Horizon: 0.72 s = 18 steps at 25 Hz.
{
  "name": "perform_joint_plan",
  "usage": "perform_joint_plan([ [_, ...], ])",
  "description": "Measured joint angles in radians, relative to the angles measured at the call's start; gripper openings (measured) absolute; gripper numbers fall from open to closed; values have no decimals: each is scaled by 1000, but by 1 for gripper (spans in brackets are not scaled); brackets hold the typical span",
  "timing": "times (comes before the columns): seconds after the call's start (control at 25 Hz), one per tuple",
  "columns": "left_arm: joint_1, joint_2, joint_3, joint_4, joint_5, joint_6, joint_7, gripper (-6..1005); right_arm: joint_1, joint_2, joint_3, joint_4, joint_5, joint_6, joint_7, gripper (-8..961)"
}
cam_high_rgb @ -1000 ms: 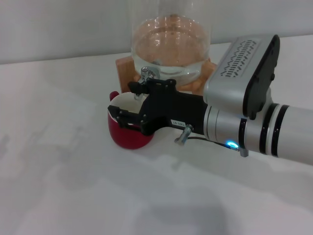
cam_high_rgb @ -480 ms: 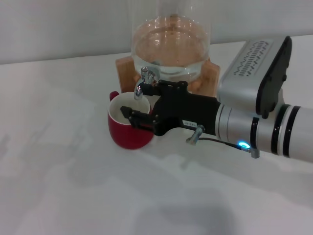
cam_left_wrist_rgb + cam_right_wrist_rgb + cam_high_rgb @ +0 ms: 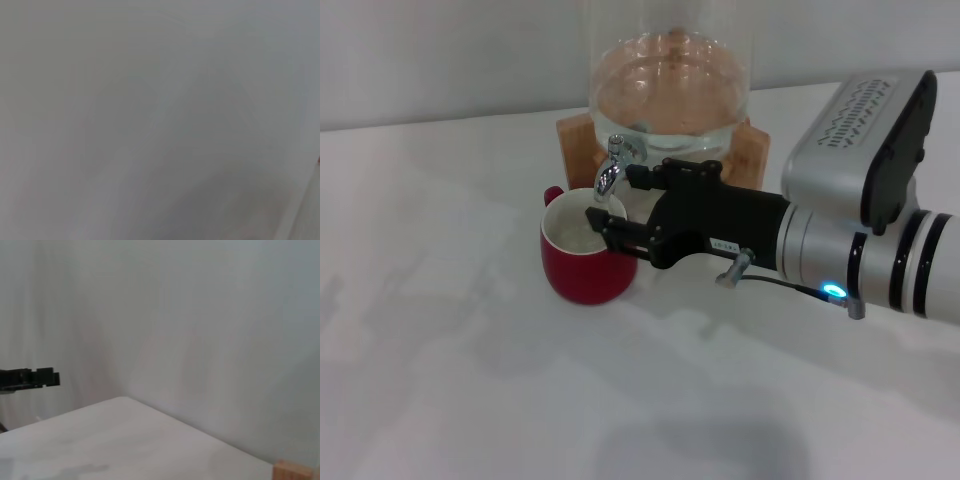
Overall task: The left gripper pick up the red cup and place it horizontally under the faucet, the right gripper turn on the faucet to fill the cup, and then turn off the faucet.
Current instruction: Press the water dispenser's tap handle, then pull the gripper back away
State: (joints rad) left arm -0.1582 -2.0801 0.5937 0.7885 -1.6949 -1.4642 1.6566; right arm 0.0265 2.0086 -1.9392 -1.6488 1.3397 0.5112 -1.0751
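Observation:
The red cup [image 3: 582, 265] stands upright on the white table, its white mouth right under the spout of the chrome faucet [image 3: 611, 172]. Its small handle points to the far left. My right gripper [image 3: 616, 198] is open just to the right of the faucet, reaching in from the right. The upper finger sits beside the spout and the lower finger hangs over the cup's right rim, with nothing held between them. The left gripper is out of view, and the left wrist view shows only blank grey.
The clear glass dispenser jar [image 3: 670, 90] rests on a wooden stand [image 3: 578, 140] behind the cup. The white table [image 3: 470, 380] stretches left and toward the front. A small black shape [image 3: 30, 378] shows far off in the right wrist view.
My right arm has drawn back to the right, away from the faucet. The faucet's spout and the cup's mouth, partly covered before, now show. The cup has stayed put.

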Motion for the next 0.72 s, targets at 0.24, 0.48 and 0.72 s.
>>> perform_joint_plan([
  [0.24,-1,0,1,0,2,-1,0,740,-11,1,20,-1,-1,-5,0,658],
  [0.48,-3,0,3,5,14,-2,-4,741,-13,3,39,5,-1,-8,0,660],
  [0.72,-3,0,3,5,15,-2,-4,741,-13,2,54,8,0,-10,0,661],
])
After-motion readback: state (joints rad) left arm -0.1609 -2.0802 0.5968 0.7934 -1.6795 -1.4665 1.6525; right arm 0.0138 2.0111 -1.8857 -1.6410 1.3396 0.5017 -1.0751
